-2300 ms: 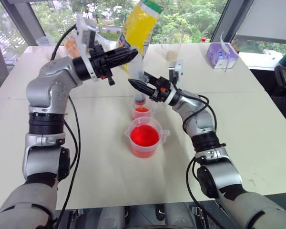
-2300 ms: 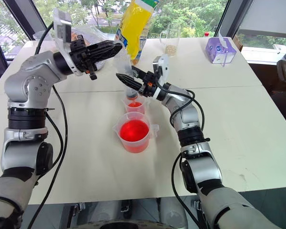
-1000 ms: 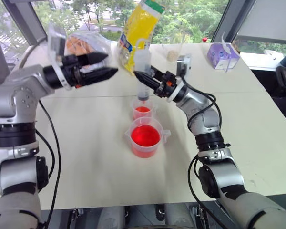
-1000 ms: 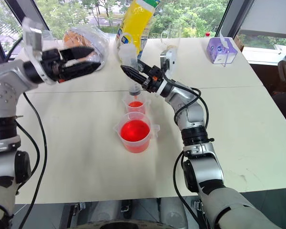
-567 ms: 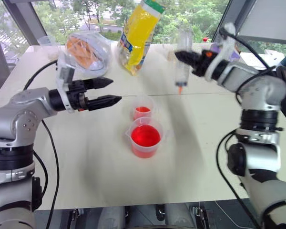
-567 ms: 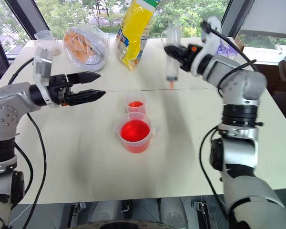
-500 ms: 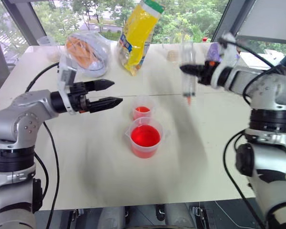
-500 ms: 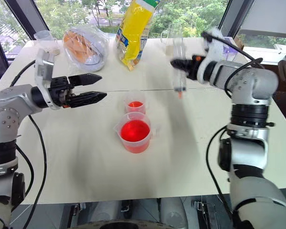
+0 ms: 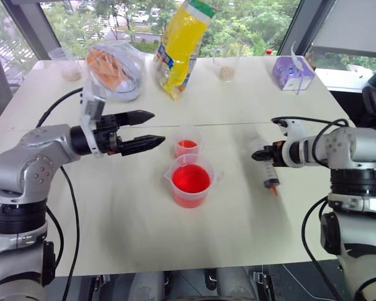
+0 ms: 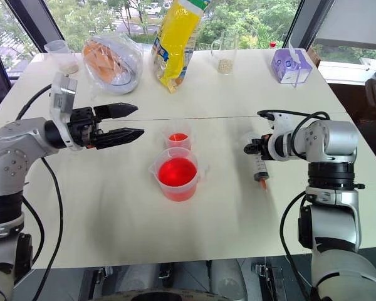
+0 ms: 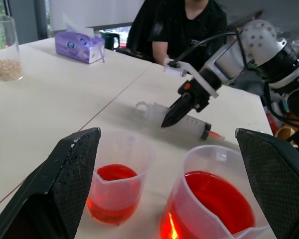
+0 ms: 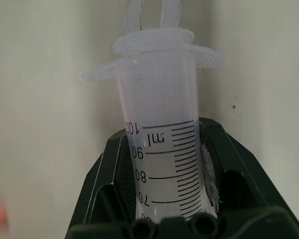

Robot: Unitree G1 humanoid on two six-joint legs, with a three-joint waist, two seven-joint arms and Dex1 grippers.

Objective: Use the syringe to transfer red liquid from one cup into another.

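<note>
The wide spouted cup (image 9: 191, 180) holds red liquid (image 9: 190, 178) at the table's middle. Just behind it stands the narrow cup (image 9: 188, 143), with some red liquid in its bottom. My left gripper (image 9: 158, 127) hovers open to their left, pointing at the narrow cup, nothing between its fingers (image 11: 74, 179). To the right, the syringe (image 9: 266, 167) lies low against the table, orange tip (image 10: 263, 184) toward me, plunger pushed in. My right gripper (image 9: 258, 155) is shut on the syringe's barrel (image 12: 164, 159) near the flange.
Along the table's far side are a yellow bag (image 9: 182, 37), a clear bag of orange things (image 9: 113, 59), two clear cups of grains (image 9: 225, 66) (image 9: 66, 61) and a purple box (image 9: 291, 72). A person in black (image 11: 184, 25) sits beyond the table's right side.
My right gripper has carried the syringe from above the narrow cup out to the right and down to the table. The left gripper sank a little and opened.
</note>
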